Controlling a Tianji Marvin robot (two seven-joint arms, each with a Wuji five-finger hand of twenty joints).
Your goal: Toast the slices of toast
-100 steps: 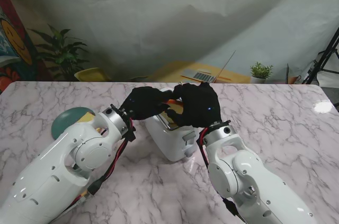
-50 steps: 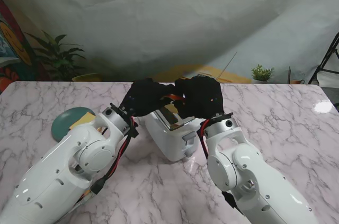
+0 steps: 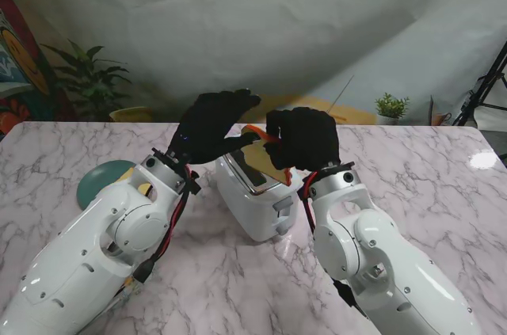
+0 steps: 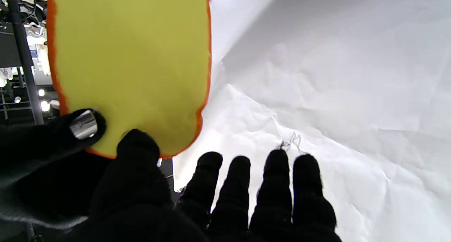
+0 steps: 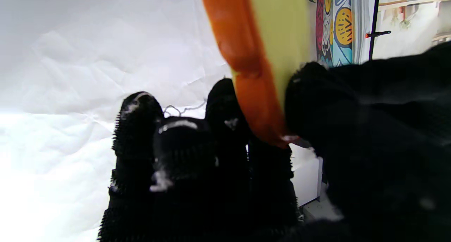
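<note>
Toast slice (image 3: 265,149) = flat foam-looking thing, yellow face, orange rim, rounded corners; held in air just over white glossy toaster (image 3: 255,196) with shiny metal slot. Right hand (image 3: 303,138) in fuzzy black glove pinching slice edge, thumb one side, fingers other. Left hand (image 3: 210,125) fingers spread out, thumb (image 4: 137,154) touching slice bottom edge. Teal round plate (image 3: 99,179) on marble table (image 3: 412,184), left. Versus half second back: both hands lifted higher, left fingers opened up, slice further clear of slot
</note>
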